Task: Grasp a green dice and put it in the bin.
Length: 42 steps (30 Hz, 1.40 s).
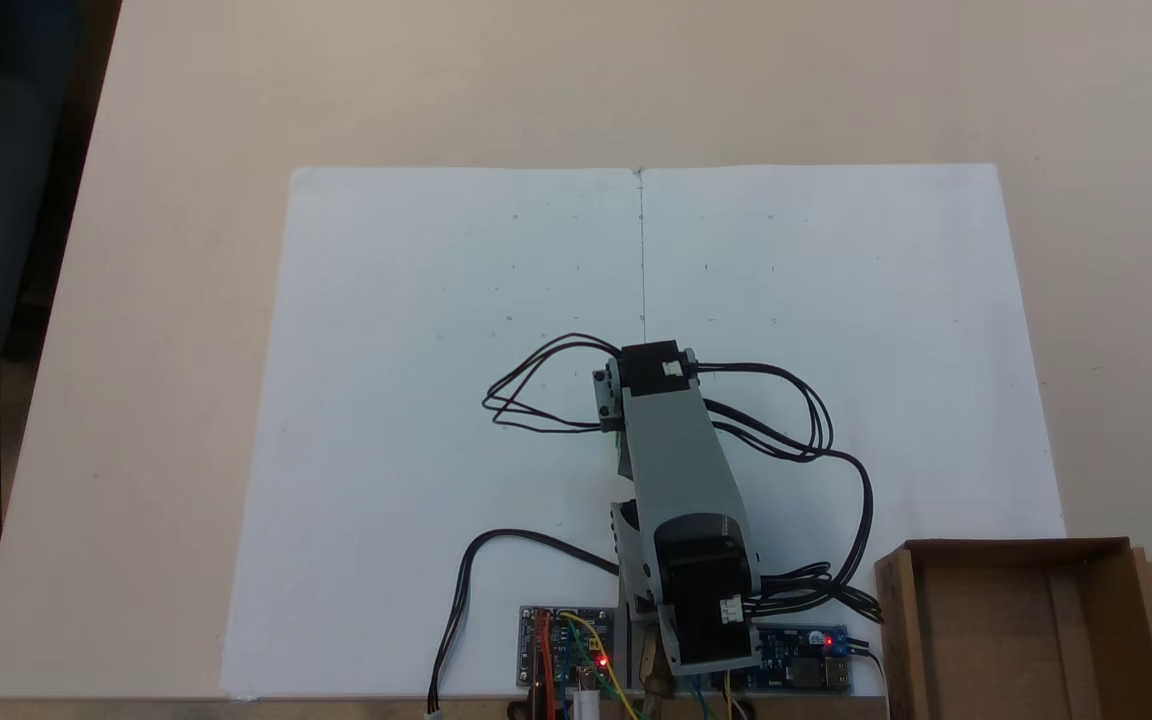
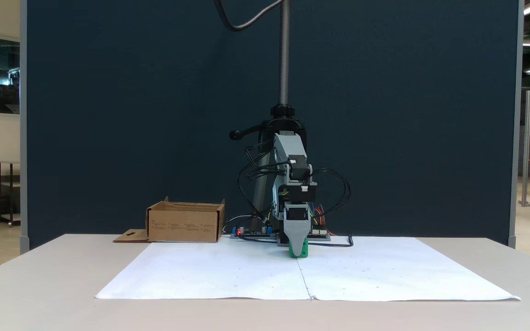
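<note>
The green dice (image 2: 304, 252) rests on the white paper (image 2: 228, 271) just in front of the arm's base, in a fixed view. My gripper (image 2: 298, 251) points straight down at it. One grey finger (image 2: 298, 236) stands in front of the cube, with green showing on either side of its tip. The other jaw lies behind, so the gap cannot be judged. In a fixed view from above, the grey arm (image 1: 676, 450) covers the gripper. The bin, a brown cardboard box (image 2: 184, 227), stands left of the arm; from above it sits at the bottom right (image 1: 898, 620).
Circuit boards with lit red LEDs (image 1: 566, 650) and loose black cables (image 1: 816, 430) lie around the arm's base. A metal stand pole (image 2: 284, 55) rises behind the arm. The white paper (image 1: 416, 350) stretches wide on the beige table (image 1: 186, 150).
</note>
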Available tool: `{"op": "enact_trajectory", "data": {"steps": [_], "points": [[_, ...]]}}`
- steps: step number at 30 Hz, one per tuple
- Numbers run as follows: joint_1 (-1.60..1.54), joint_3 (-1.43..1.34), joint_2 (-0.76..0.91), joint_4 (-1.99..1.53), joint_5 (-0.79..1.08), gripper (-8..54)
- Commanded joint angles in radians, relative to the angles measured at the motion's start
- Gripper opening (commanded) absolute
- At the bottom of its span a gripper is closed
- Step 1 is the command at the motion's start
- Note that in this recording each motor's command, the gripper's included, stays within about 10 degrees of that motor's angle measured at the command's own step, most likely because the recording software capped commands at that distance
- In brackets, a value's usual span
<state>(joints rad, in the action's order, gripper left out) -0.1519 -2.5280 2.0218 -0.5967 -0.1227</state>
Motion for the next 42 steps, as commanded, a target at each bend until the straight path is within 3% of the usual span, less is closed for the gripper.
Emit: {"op": "enact_trajectory", "data": {"steps": [1,5,12,18,25,34,42], "points": [[-0.017,0.003,0.018,0.049,-0.04,31.8],[-0.025,-0.003,0.018,0.066,-0.041,30.9],[-0.026,-0.043,0.034,0.178,-0.038,12.0],[0.04,-0.028,0.061,0.267,-0.034,12.0],[0.316,0.229,0.057,0.339,0.025,12.0],[0.735,0.664,-0.221,0.382,0.132,12.0],[1.23,0.91,-0.282,0.092,0.19,12.0]]}}
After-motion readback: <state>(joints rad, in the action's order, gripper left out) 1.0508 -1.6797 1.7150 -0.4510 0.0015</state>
